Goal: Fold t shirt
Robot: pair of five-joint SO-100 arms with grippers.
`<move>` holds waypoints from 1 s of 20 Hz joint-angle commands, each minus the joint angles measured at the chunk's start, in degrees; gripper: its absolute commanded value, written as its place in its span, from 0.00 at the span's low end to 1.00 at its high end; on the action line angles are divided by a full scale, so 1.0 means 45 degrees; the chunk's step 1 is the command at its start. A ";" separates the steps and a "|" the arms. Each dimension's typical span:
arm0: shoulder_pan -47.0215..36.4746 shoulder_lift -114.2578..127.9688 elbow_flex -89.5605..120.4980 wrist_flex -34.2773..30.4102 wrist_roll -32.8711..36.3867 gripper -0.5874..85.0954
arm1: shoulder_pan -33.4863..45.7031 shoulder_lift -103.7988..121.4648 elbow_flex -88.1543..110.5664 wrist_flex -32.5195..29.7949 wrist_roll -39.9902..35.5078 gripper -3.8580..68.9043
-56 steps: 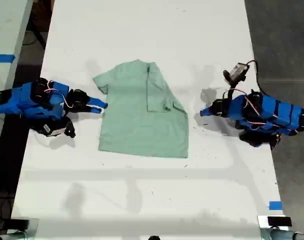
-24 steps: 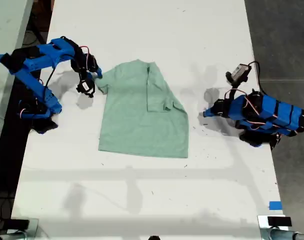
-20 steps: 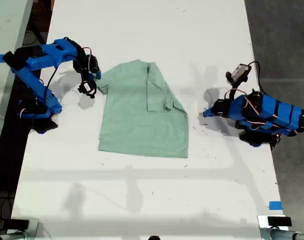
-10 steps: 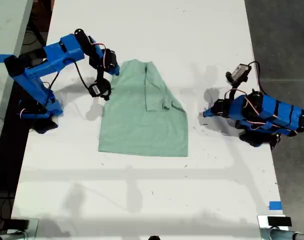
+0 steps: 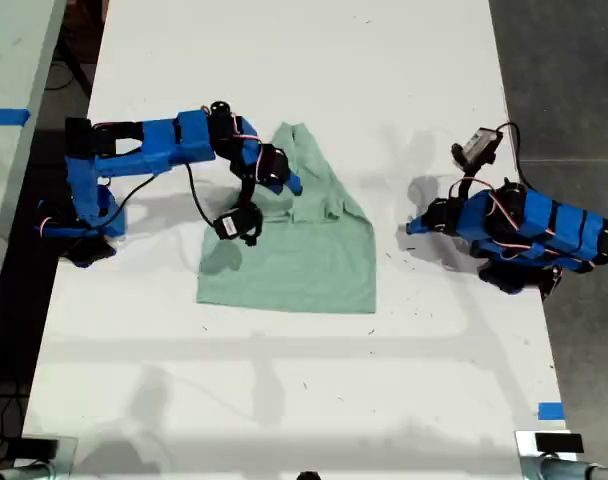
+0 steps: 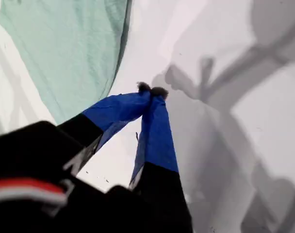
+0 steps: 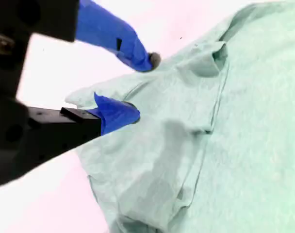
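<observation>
The pale mint-green t shirt [image 5: 304, 262] lies flat mid-table, with both sleeves folded in over its chest. My second gripper [image 5: 290, 183] reaches in from the exterior view's left and hovers over the upper part of the shirt. In the second wrist view it [image 7: 135, 87] is open, its blue fingertips [image 7: 119, 113] just above rumpled, folded cloth of the t shirt [image 7: 244, 121], holding nothing. My first gripper [image 5: 411, 226] rests on the table at the exterior view's right, apart from the shirt. It [image 6: 151, 90] is shut on nothing, with the t shirt's edge [image 6: 65, 48] beyond it.
The white table [image 5: 284, 400] has bare surface all round the shirt. Dark floor [image 5: 574, 80] lies past its edge at the exterior view's right, and another table with blue tape [image 5: 6, 116] at the left. A blue tape mark [image 5: 550, 411] sits near the front right corner.
The second arm swung from the exterior view's left edge of the shirt inward over its chest. The sleeve that stuck out on that side now lies folded in. The first arm stayed still.
</observation>
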 commanded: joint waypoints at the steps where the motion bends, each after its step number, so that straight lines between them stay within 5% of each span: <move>1: -0.1094 0.1484 -0.0820 0.1348 0.0156 0.01 | -0.0078 0.0195 0.0371 0.0039 -0.0039 0.04; 5: -0.1719 0.8047 0.2949 0.1191 0.0430 0.01 | -0.0098 0.0195 0.0371 0.0059 -0.0039 0.04; 12: 0.1445 2.2598 1.8926 -0.4727 -0.1875 0.01 | -0.0078 0.0195 0.0371 0.0059 0.0039 0.04; 15: 0.0879 2.8164 2.2891 -0.3594 -0.1777 0.01 | -0.0059 0.0195 0.0371 0.0059 0.0039 0.04; 20: 0.0840 2.8105 2.4531 -0.3555 -0.1113 0.01 | -0.0059 0.0195 0.0371 0.0039 0.0098 0.04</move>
